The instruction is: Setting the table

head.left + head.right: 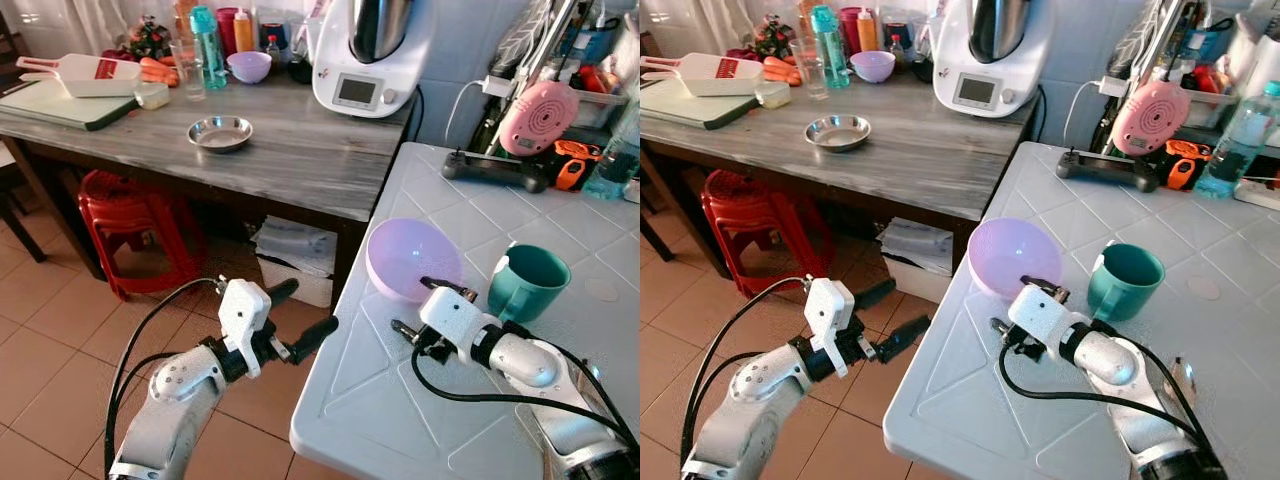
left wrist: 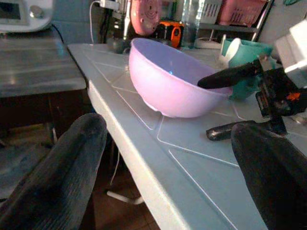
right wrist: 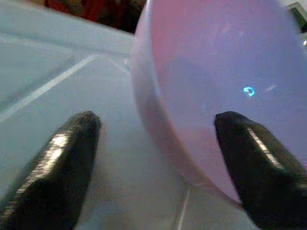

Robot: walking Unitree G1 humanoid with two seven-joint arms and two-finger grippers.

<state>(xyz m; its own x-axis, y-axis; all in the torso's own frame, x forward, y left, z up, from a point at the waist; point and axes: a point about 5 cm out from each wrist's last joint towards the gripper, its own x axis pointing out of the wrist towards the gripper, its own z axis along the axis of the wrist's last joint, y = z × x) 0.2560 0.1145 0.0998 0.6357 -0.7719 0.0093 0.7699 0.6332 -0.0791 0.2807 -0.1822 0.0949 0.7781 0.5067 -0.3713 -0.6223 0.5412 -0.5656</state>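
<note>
A lilac plastic bowl (image 1: 408,256) stands near the left edge of the white tiled table (image 1: 420,410), with a teal mug (image 1: 527,282) just to its right. My right gripper (image 1: 418,305) is open at the bowl's near rim. One finger (image 3: 249,158) reaches inside the bowl (image 3: 211,81) and the other finger (image 3: 53,163) lies outside on the tabletop. My left gripper (image 1: 300,315) is open, held off the table's left edge over the floor, with nothing in it. Its fingers (image 2: 57,177) point toward the bowl (image 2: 168,81).
A grey wooden table (image 1: 290,150) stands behind to the left with a small steel dish (image 1: 220,132), a second lilac bowl (image 1: 249,66), bottles, a cutting board and a kitchen machine (image 1: 365,60). A red stool (image 1: 125,215) sits under it. Gadgets and a water bottle (image 1: 1230,150) line the white table's back.
</note>
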